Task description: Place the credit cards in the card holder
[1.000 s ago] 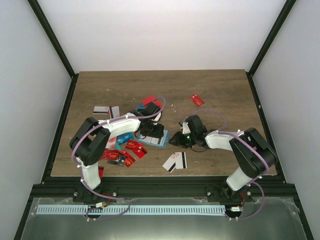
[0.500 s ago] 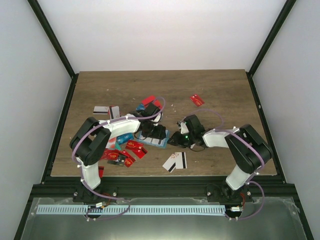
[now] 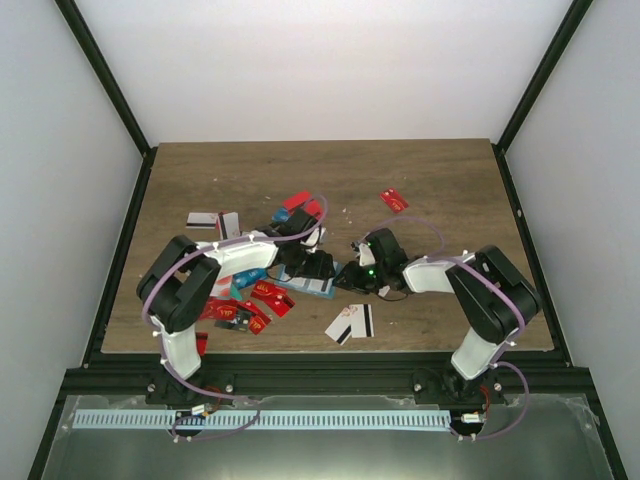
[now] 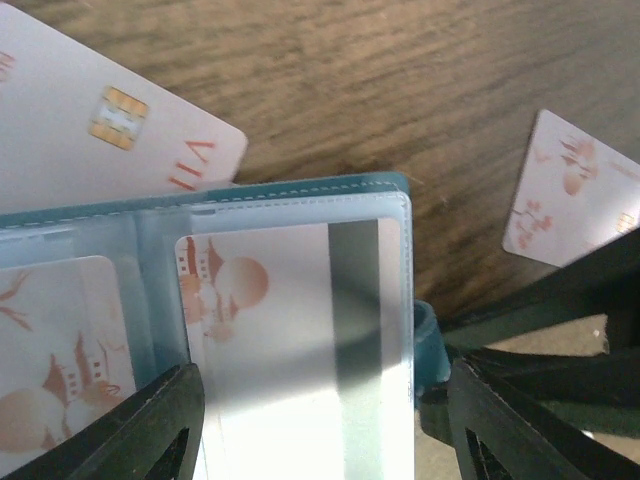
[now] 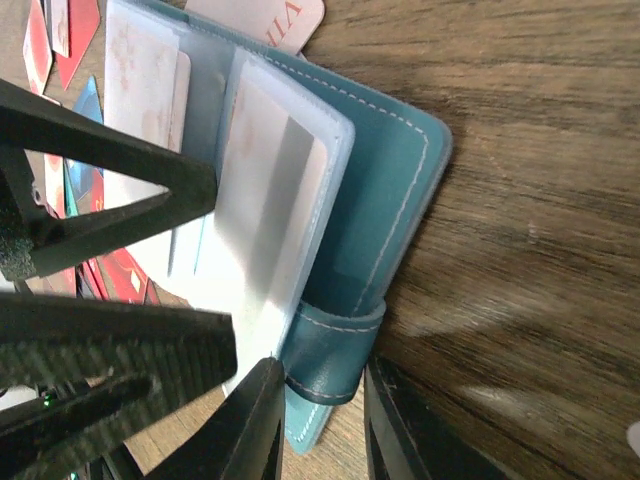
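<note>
With the open card holder [image 3: 312, 284] at centre frame, its strap [image 5: 340, 335] pinched by the right gripper [image 5: 320, 380], and the left gripper [image 4: 325, 400] spread-fingered above a sleeved card [image 4: 270, 330], this insertion appears complete; the next move likely calls for picking a loose credit card [image 3: 262, 298] at lower left.

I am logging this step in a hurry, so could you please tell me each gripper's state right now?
Left gripper: open, jaws wide over the card holder, holding nothing.
Right gripper: closed on the card holder's strap.
</note>
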Robot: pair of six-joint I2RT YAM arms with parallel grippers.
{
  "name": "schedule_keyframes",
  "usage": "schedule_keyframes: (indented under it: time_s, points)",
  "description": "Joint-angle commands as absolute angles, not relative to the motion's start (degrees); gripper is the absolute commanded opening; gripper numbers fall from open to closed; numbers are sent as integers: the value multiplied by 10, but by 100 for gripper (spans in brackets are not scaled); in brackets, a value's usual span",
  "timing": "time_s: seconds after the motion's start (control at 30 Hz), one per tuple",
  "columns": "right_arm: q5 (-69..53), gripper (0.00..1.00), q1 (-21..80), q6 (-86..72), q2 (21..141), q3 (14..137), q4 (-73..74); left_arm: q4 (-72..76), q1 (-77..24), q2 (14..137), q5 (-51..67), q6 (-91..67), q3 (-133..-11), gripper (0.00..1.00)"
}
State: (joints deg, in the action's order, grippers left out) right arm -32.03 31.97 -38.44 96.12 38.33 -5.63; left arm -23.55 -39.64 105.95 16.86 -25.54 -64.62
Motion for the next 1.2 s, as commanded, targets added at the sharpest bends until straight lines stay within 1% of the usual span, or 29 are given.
schedule_keyframes:
  time_s: [0.0, 0.07, 0.17, 0.3, 0.37, 0.5, 0.63, 0.73, 0.97, 1.17]
  points:
    - [-319, 25, 324, -382, 979, 398, -60, -183, -397, 1037, 265, -278, -623, 68]
    - [-319, 25, 324, -382, 979, 399, -60, -179, -397, 1034, 280, -283, -621, 67]
    - [-317, 25, 324, -380, 977, 400, -55, -183, -396, 1026, 272, -281, -619, 67]
    - [-309, 25, 324, -371, 963, 400, -39, -202, -397, 1009, 238, -270, -619, 72]
    - [-303, 25, 325, -365, 951, 399, -29, -216, -396, 999, 214, -261, -622, 73]
    - [-288, 26, 324, -351, 925, 397, -5, -248, -403, 970, 155, -240, -628, 73]
    - [-265, 26, 322, -342, 890, 393, 21, -284, -429, 935, 81, -219, -630, 73]
    - [-238, 27, 316, -344, 866, 384, 39, -302, -455, 929, 26, -220, -628, 75]
    - [-193, 28, 282, -349, 792, 350, 69, -332, -525, 978, -95, -238, -644, 77]
    - [-183, 29, 269, -338, 755, 345, 94, -343, -557, 1020, -141, -249, -671, 76]
